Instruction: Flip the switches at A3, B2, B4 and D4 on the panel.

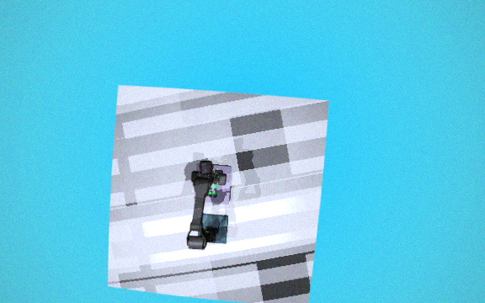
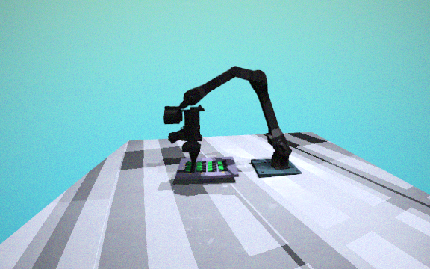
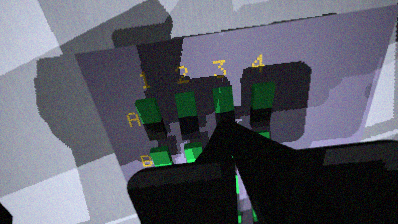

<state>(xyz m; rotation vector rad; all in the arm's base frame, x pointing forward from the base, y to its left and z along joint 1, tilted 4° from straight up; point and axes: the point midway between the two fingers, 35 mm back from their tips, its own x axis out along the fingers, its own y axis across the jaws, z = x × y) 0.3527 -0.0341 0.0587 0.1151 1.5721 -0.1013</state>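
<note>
The tool [image 3: 226, 131] is being held clenched, fingers pressed together into a single wedge with nothing between them. It is being carried low over the far row of the panel [image 2: 206, 172], which is lying flat on the tabletop [image 2: 237, 224] just ahead of the arm's base plate [image 2: 293, 171].

In the wrist view the wedge tip is being seen at the near end of the A3 switch [image 3: 223, 99], in column 3 of row A. Contact cannot be confirmed; the tip is sitting right at the dark near half of the rocker.

Long axis of each rocker is being read as running away from the arm, along the column. On A3 the green far half appears to be standing up and the near half lying dark, though which end is truly raised is hard to tell.

B2 [image 3: 193, 150] is lying just to the tool's left, one row nearer. B4 and D4 are being hidden under the tool body.

Judgement: A3 is being addressed first; the remaining three are apparently untouched.
</note>
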